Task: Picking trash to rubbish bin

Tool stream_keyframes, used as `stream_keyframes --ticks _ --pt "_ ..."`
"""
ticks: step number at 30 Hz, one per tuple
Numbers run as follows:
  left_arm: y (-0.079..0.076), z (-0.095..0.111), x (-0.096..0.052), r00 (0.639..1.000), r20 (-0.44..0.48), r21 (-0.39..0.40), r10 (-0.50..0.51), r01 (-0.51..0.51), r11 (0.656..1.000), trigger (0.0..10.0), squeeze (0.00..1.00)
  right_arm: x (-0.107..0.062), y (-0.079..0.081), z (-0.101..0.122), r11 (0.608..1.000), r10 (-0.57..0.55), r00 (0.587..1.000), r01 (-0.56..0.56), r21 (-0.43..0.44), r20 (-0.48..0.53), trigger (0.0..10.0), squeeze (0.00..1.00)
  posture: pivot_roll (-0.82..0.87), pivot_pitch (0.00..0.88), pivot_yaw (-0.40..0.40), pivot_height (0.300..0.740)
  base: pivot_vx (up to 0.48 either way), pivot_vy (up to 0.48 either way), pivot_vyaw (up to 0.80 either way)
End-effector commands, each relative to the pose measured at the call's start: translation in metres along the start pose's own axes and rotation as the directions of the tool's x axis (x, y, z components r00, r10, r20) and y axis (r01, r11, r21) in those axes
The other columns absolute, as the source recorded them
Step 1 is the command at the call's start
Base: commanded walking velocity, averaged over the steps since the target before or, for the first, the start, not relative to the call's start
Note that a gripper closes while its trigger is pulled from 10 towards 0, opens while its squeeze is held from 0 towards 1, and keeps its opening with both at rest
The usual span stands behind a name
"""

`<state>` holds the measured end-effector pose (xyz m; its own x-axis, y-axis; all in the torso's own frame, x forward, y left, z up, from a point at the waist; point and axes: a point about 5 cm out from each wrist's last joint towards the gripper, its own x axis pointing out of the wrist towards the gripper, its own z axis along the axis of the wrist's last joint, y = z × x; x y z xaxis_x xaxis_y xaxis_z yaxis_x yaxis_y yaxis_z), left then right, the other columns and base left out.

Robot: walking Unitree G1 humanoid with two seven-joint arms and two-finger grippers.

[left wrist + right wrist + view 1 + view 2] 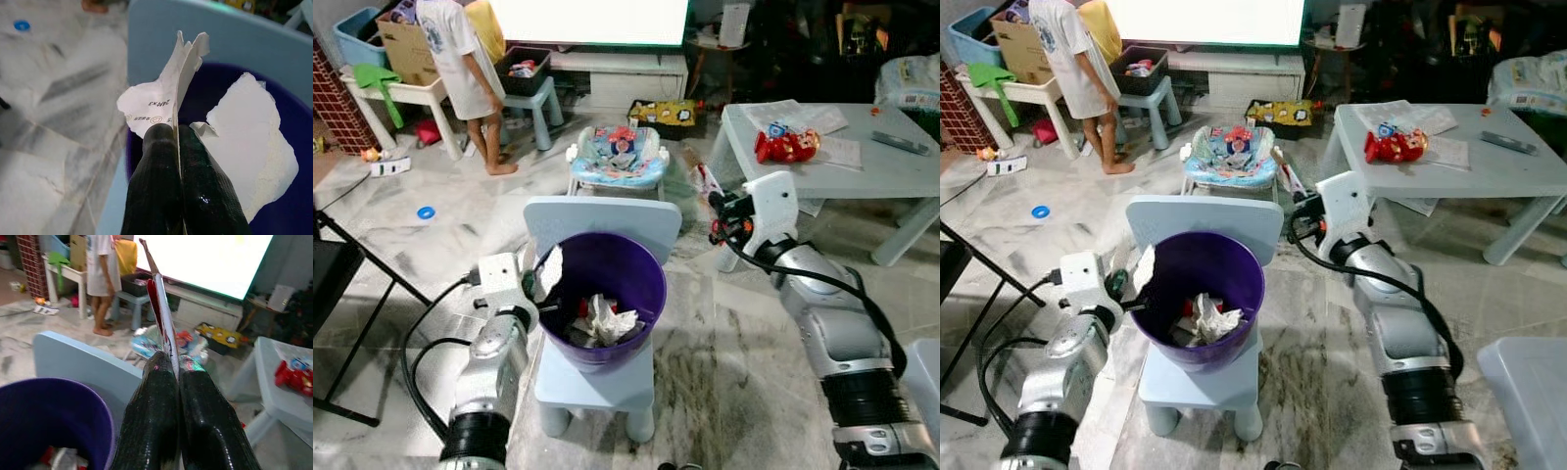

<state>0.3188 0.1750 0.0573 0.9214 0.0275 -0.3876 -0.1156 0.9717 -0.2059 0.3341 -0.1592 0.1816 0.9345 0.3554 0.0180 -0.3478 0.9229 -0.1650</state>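
Partly done: crumpled paper already in the purple bin.
Left gripper clamped on paper scrap above rim; right gripper pinching wrapper off to the right.

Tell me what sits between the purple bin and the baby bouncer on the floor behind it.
In the left eye view, the backrest of the light blue chair stands between the purple bin and the baby bouncer; beyond it, bare marble floor.

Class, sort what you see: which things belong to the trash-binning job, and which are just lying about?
Job:
round purple plastic bin
crumpled white paper inside it
torn white paper scrap in left claw
thin red-and-white wrapper in right claw

Lying about:
red toy on pale table
blue ring on floor
baby bouncer
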Motion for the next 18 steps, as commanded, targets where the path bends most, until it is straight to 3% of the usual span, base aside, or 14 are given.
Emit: stream_keyframes --ticks 1,2,3,4,5,6,7,8,18 --pt "-0.001 -0.003 0.004 0.999 -0.032 -0.027 -0.024 0.023 0.999 0.0 0.00 -0.003 -0.002 0.005 1.000 -0.002 1.000 0.002 -0.004 0.013 10.0 0.00 0.02 0.133 -0.061 0.740 0.000 0.000 0.00" --pt "-0.003 -0.004 0.006 0.998 -0.049 -0.047 -0.033 0.031 0.998 0.0 0.00 -0.004 -0.003 0.006 1.000 -0.003 1.000 0.003 -0.006 0.013 10.0 0.00 0.01 0.131 -0.064 0.740 0.000 0.000 0.00" --pt "-0.006 -0.007 0.010 0.995 -0.076 -0.051 -0.066 0.063 0.997 2.6 0.00 -0.005 -0.004 0.008 1.000 -0.005 1.000 0.005 -0.010 0.014 10.0 0.00 0.01 0.126 -0.067 0.740 0.000 0.000 0.00" --pt "-0.009 -0.007 0.012 0.993 -0.084 -0.046 -0.089 0.085 0.995 4.3 0.19 -0.005 -0.004 0.009 1.000 -0.005 1.000 0.005 -0.011 0.014 10.0 0.00 0.00 0.124 -0.068 0.740 0.000 0.000 0.00" --pt "-0.015 -0.007 0.015 0.985 -0.090 -0.045 -0.146 0.142 0.989 8.2 0.38 -0.006 -0.004 0.010 1.000 -0.005 1.000 0.005 -0.015 0.015 10.0 0.00 0.00 0.120 -0.070 0.740 0.000 0.000 0.00" --pt "-0.018 -0.008 0.016 0.981 -0.097 -0.045 -0.165 0.161 0.986 9.5 0.59 -0.006 -0.004 0.010 1.000 -0.005 1.000 0.005 -0.016 0.014 10.0 0.00 0.00 0.120 -0.070 0.740 0.000 0.000 0.00" --pt "-0.019 -0.008 0.016 0.979 -0.102 -0.044 -0.177 0.173 0.984 9.5 0.59 -0.006 -0.004 0.011 1.000 -0.005 1.000 0.005 -0.017 0.014 10.0 0.00 0.00 0.120 -0.070 0.740 0.000 0.000 0.00" --pt "-0.020 -0.009 0.017 0.977 -0.109 -0.047 -0.183 0.179 0.983 10.0 1.00 -0.007 -0.004 0.011 1.000 -0.004 1.000 0.004 -0.019 0.014 10.0 0.00 -0.01 0.117 -0.071 0.740 0.000 0.000 0.00" --pt "-0.019 -0.012 0.022 0.975 -0.132 -0.060 -0.180 0.174 0.983 10.0 1.00 -0.007 -0.003 0.012 1.000 -0.007 1.000 0.007 -0.024 0.011 10.0 0.00 -0.01 0.113 -0.069 0.740 0.000 0.000 0.00"
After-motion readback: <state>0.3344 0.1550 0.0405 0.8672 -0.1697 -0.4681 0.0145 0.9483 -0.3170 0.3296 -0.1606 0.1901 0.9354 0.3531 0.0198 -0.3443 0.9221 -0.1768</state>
